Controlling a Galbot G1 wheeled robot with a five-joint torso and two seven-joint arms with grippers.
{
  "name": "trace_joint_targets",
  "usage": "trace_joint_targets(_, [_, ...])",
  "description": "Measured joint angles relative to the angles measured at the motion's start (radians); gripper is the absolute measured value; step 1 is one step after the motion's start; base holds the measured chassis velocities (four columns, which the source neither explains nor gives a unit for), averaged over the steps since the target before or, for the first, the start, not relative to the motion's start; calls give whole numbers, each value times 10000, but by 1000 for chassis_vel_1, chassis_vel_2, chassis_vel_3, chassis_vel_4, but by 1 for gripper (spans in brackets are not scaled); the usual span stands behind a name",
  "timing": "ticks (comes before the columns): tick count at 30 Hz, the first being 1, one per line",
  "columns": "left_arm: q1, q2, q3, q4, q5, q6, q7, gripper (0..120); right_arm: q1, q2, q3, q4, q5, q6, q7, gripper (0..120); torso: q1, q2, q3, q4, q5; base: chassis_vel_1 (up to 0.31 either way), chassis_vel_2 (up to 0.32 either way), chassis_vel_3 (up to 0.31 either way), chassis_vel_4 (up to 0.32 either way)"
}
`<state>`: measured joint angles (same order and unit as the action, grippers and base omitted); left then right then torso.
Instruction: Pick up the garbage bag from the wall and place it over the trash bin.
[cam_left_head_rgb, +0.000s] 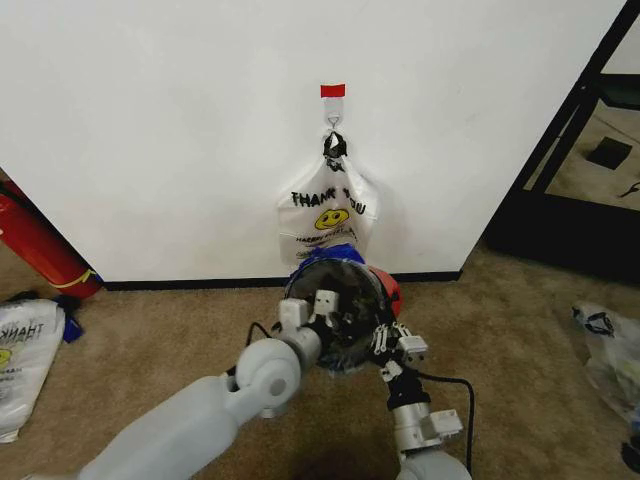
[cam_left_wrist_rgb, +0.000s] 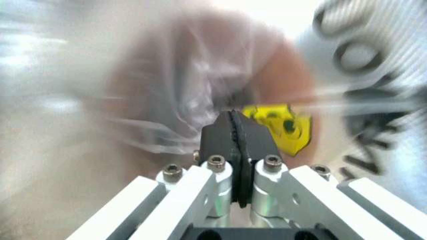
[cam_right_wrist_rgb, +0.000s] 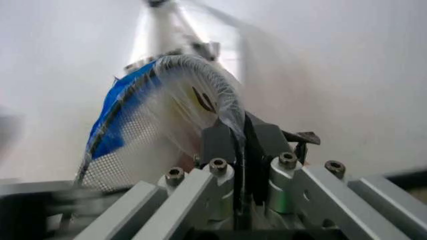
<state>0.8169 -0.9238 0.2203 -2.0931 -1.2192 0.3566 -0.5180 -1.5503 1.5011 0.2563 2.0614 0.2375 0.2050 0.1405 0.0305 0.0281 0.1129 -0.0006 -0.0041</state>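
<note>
Down at the foot of the wall (cam_left_head_rgb: 180, 140) we've got the trash bin (cam_left_head_rgb: 335, 300), tipped so its mouth faces up toward our head camera, red base toward the right, sitting on the tan carpet (cam_left_head_rgb: 500, 330) right against the black baseboard (cam_left_head_rgb: 190, 284). A garbage bag (cam_left_head_rgb: 327, 215) with the "THANK YOU" print and yellow smiley hangs on the wall straight above the bin, knotted onto a metal hook (cam_left_head_rgb: 333, 124) under a red tape square (cam_left_head_rgb: 332, 90). Its bottom edge reaches the bin's far rim, where a strip of blue shows.

Our left gripper (cam_left_head_rgb: 308, 312) is over the middle of the bin's mouth. In the left wrist view its black pads (cam_left_wrist_rgb: 235, 140) are pressed flat together, thin printed plastic all around them; whether film is actually pinched between them, we can't tell. Our right gripper (cam_left_head_rgb: 392, 342) is at the near-right side of the rim, and in the right wrist view its pads (cam_right_wrist_rgb: 233, 145) are clamped with the bin's mesh edge and clear plastic caught between.

Off to the left there's a red cylinder (cam_left_head_rgb: 40, 245) leaning by the wall and another printed bag (cam_left_head_rgb: 25, 350) lying on the carpet.
</note>
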Motion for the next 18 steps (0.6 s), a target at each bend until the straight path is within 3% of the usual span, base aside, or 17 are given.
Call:
trace_joint_targets(1, [0, 0, 0, 0, 0, 0, 0, 0, 0, 0, 0, 0, 0, 0, 0, 1, 0, 0, 0, 0, 0, 0, 0, 0, 0])
trace_joint_targets(8, [2582, 624, -2698, -1835, 455, -308, 579, 28, 346, 70, 326, 58, 2850, -864, 749, 1, 0, 0, -1, -2, 2, 0, 0, 0, 0])
trace_joint_targets(11, [3150, 614, -3104, -2141, 622, -479, 608, 33, 364, 49, 366, 68, 3368, -1012, 889, 1, 0, 0, 0, -1, -1, 0, 0, 0, 0])
trace_joint_targets(17, [5184, 53, -4126, -2462, 2133, -1416, 825, 63, 364, 47, 476, 69, 5059, -1611, 1453, 1, -1, 0, -1, -2, 1, 0, 0, 0, 0])
trace_joint_targets(18, [5184, 53, -4126, -2462, 2133, -1416, 825, 63, 364, 47, 476, 69, 5059, -1611, 1453, 1, -1, 0, -1, -2, 1, 0, 0, 0, 0])
